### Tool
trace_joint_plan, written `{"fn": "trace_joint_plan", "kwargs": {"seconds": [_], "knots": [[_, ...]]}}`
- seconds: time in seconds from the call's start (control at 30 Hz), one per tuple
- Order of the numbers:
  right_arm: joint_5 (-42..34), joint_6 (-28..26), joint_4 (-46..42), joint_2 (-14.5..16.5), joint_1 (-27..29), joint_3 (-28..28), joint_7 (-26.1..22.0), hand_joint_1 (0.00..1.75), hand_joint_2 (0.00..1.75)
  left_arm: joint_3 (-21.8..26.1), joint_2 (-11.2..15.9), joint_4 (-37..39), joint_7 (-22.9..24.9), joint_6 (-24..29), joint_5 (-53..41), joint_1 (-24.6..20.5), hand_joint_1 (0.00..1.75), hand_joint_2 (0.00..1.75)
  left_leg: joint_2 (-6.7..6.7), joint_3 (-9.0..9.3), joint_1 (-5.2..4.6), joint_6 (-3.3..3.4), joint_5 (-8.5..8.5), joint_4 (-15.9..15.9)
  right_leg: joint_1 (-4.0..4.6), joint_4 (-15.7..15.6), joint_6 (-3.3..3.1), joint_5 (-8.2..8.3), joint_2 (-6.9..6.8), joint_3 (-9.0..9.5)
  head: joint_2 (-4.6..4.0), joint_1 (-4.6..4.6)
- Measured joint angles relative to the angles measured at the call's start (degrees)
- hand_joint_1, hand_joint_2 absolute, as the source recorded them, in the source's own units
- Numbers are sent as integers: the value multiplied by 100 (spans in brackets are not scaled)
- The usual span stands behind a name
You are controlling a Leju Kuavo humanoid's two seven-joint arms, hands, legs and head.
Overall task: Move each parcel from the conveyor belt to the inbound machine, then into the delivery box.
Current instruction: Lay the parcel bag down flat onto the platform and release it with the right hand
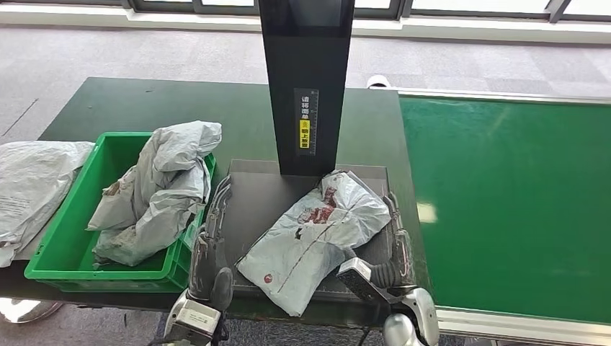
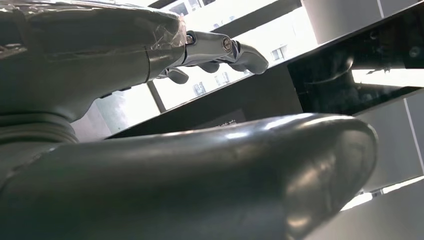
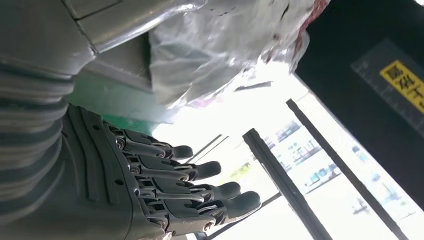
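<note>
Left hand (image 1: 210,241) rests open beside the machine's (image 1: 306,86) plate, fingers straight, holding nothing. Right hand (image 1: 395,249) lies open along the plate's other edge, fingers extended, just beside the parcel (image 1: 317,234) on the plate. Left of the machine, a bag lies in the green box (image 1: 68,252).

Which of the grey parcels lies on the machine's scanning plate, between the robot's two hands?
The parcel with red print, lying flat on the dark plate below the black column. The others are elsewhere: one crumpled in the green box, one on the table's left edge.
</note>
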Motion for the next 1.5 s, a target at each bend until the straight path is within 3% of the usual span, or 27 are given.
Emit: {"fn": "trace_joint_plan", "kwargs": {"seconds": [0.3,0.43,0.6,0.73,0.87,1.07,1.27,1.5], "knots": [[-24,78,-790,-111,374,-36,-14,0,175,0,-2,8,14,-7,-46,-2,0,0,4,1,0,-2,-1,0,0,0,0,0,8,-2,1,-1],[-279,-143,-1235,-137,620,-36,-236,0,175,-1,-2,11,128,-40,-290,-3,0,0,0,3,0,-2,-1,1,0,0,0,0,3,0,1,-1],[-1214,-906,-2939,-178,1485,-36,-845,0,175,-4,-4,68,486,97,-989,-19,0,0,-2,-3,-1,1,-9,1,-1,0,-3,-4,-1,-1,0,0],[-1758,-1330,-4281,-204,1871,-36,-1019,0,175,-56,-10,287,640,605,-1636,-126,0,0,11,1,-2,2,-18,1,-2,-2,-5,-7,11,-7,0,0],[-1955,-1368,-5184,-207,1893,-36,-1031,0,175,-159,-11,849,836,683,-2090,-425,0,175,11,8,-2,5,-15,1,-2,-2,-4,-5,10,-2,-1,0],[-1726,-1366,-5916,-178,1681,-36,-1028,0,175,-348,-32,1926,1530,1145,-3566,-867,0,175,19,12,-2,6,-1,1,-2,-1,-3,11,12,4,1,0],[-1757,-1364,-6103,-175,1507,-36,-1022,0,175,-466,-46,2672,2323,1096,-4543,-1105,0,175,20,13,-2,5,0,1,-2,-1,-5,12,13,4,0,0],[-1750,-1364,-6137,-148,1348,-36,-1022,0,175,-586,-86,3482,2510,867,-5042,-1394,0,175,20,13,-2,5,0,1,-2,-1,-5,12,14,3,1,0]]}}
